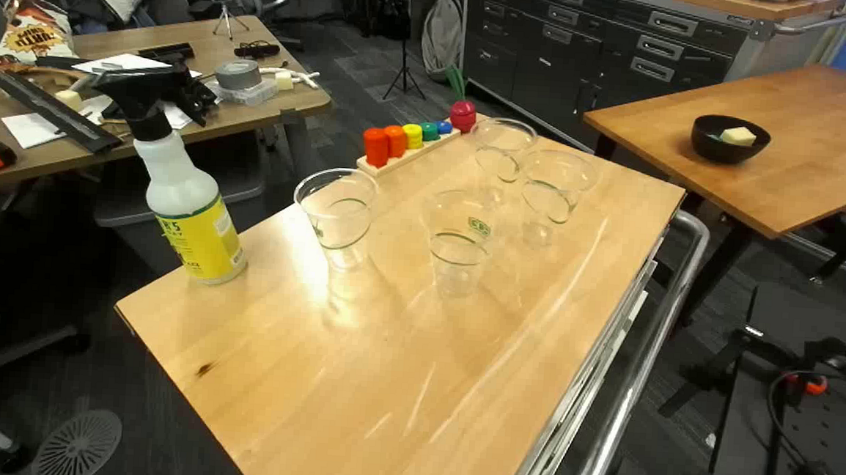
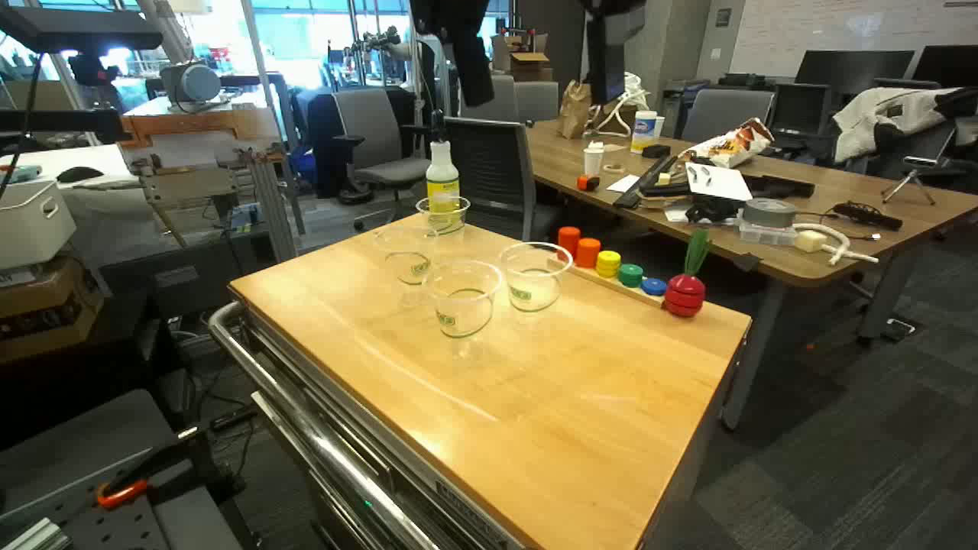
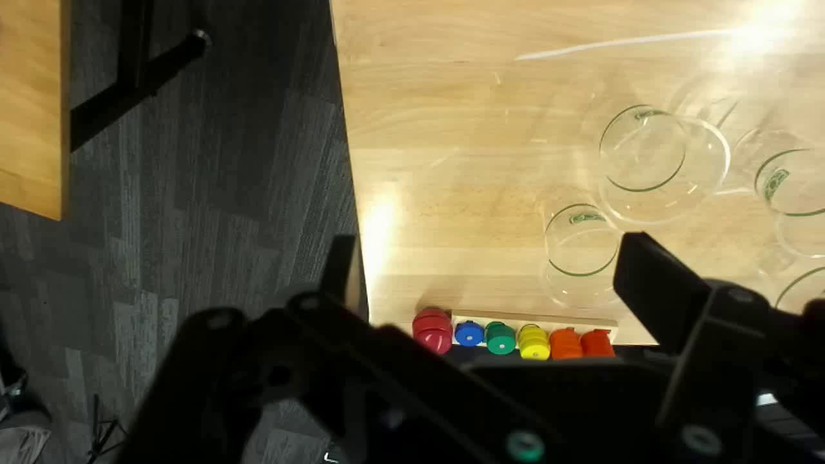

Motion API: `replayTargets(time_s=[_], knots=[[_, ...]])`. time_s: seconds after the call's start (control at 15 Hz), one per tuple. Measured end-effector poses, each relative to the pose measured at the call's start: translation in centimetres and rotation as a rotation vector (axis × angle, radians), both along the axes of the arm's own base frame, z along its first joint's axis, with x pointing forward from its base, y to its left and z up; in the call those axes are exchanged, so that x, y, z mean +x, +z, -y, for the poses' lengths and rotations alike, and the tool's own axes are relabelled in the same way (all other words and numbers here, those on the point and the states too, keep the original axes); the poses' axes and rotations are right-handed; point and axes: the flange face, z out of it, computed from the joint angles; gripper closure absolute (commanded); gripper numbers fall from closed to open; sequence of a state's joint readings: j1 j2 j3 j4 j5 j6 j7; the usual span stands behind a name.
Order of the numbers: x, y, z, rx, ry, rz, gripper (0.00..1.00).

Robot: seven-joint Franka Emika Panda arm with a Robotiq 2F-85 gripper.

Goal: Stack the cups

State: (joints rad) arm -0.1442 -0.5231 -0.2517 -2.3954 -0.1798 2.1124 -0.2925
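Your table (image 1: pixel 354 395) is bearing four upright cups (image 1: pixel 461 243), presumably spaced for separate grasping; your jaws are standing wide apart, holding nothing.

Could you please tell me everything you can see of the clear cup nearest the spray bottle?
That cup is a colourless, see-through tumbler, apparently plastic, with a round open rim, sides tapering towards the base, a green ring and a green mark. It stands upright on the wooden tabletop, apart from the spray bottle and the other cups; only the tabletop appears to touch it.
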Motion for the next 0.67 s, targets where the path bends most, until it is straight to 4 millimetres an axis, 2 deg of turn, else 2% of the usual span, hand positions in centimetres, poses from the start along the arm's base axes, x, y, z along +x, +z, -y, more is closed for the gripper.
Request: replayTargets(time_s=[0.27, 0.67], knots=[[0.06, 1.26, 0.18, -0.008, -0.002, 0.026, 0.0], [0.06, 1.28, 0.18, -0.008, -0.003, 0.026, 0.0]])
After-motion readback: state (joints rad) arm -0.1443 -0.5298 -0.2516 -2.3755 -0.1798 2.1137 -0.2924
